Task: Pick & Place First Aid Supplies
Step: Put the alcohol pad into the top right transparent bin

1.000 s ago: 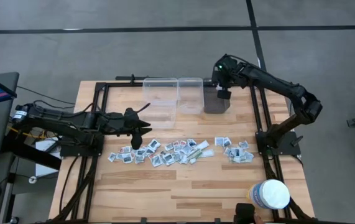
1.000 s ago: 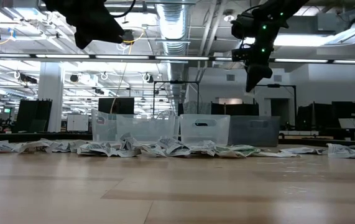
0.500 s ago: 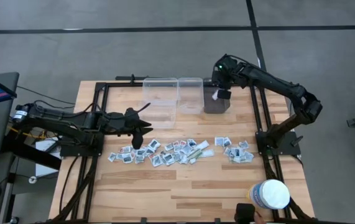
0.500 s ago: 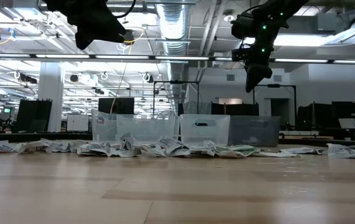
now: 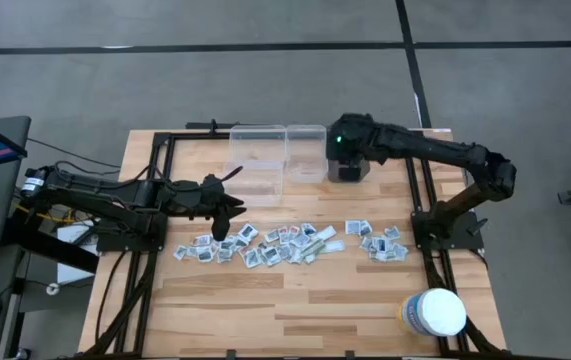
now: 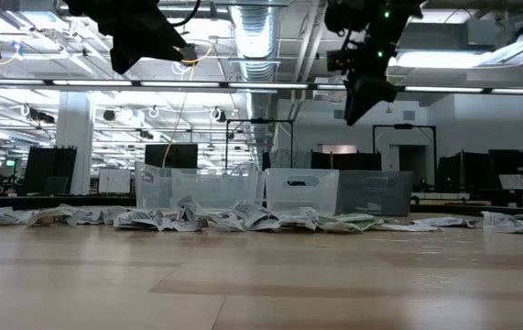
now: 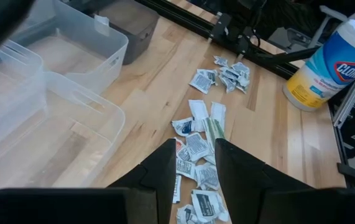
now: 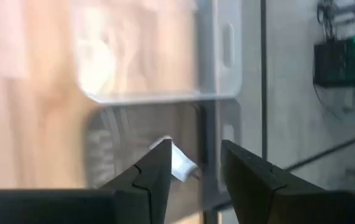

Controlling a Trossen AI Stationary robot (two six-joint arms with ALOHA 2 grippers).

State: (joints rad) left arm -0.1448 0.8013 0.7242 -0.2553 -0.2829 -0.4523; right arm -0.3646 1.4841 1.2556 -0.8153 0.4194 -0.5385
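Observation:
The first aid supplies (image 5: 283, 243) are many small square packets and a few longer pale wrappers, lying flat in a band across the table's middle, with a smaller heap (image 5: 378, 242) to the right. My left gripper (image 5: 227, 207) hangs open well above the band's left end, with nothing between its fingers (image 7: 165, 171). My right gripper (image 5: 345, 152) is open above the dark bin (image 5: 349, 170) at the far side. One white packet (image 8: 180, 163) lies inside that bin, seen between the fingers.
Two clear bins (image 5: 257, 160) (image 5: 306, 150) stand left of the dark bin along the far edge. A big white round tub (image 5: 435, 313) stands at the near right corner. Black frame rails (image 5: 417, 190) run along both sides. Bare wood lies in front of the packets (image 5: 295, 300).
My right gripper has swung toward the table's left edge, staying high over the dark bin. Half a second ago a white packet showed just under its fingers; now it lies in the bin. My left arm has kept still.

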